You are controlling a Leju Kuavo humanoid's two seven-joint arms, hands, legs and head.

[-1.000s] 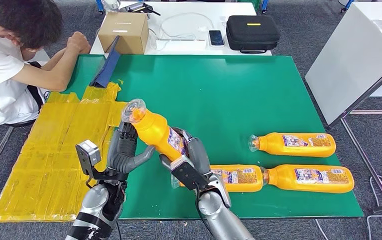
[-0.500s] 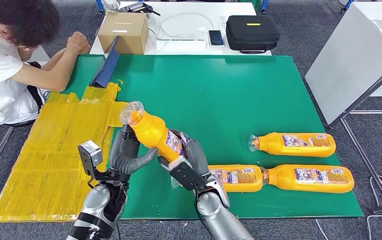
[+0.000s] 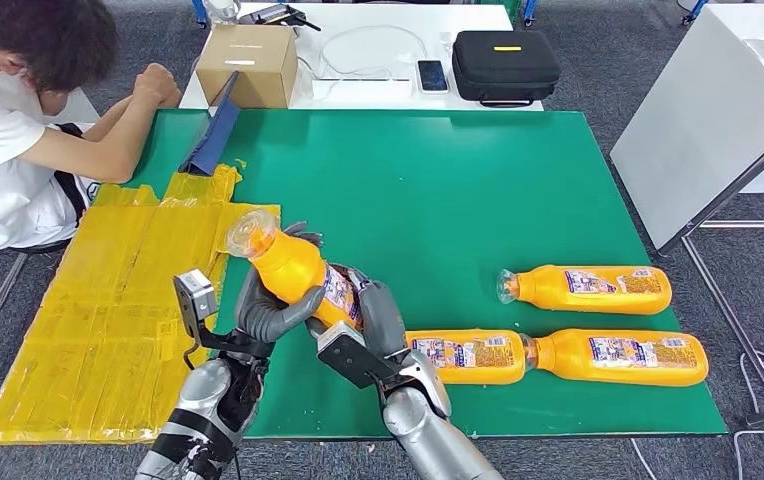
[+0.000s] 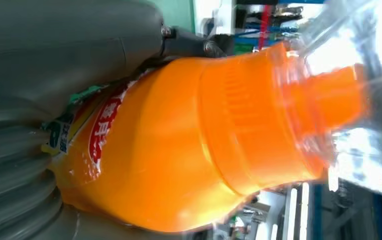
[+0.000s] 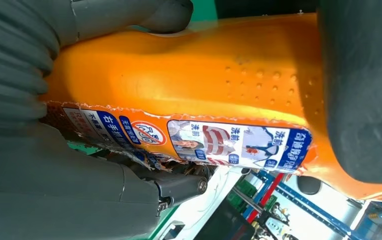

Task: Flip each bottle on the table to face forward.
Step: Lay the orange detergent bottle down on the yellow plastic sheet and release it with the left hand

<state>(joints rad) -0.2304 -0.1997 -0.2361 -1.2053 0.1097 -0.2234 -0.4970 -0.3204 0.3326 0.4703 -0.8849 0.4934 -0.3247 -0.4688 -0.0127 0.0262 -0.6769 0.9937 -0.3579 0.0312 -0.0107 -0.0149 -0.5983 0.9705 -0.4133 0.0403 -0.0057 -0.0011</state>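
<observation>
Both the left hand (image 3: pixel 273 310) and right hand (image 3: pixel 368 318) have fingers wrapped on the orange bottle (image 3: pixel 293 268), tilted above the green table (image 3: pixel 438 190) near its front edge; an uneven handover could drop it onto the lying bottles (image 3: pixel 586 288).

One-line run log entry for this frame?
left hand: grips lifted orange plastic bottle | right hand: grips same bottle, lower body | bottle tilted, cap up-left | three orange bottles lying on green table

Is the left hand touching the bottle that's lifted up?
Touching. In the head view the left hand wraps the raised bottle; the left wrist view shows its fingers against the orange body.
</observation>
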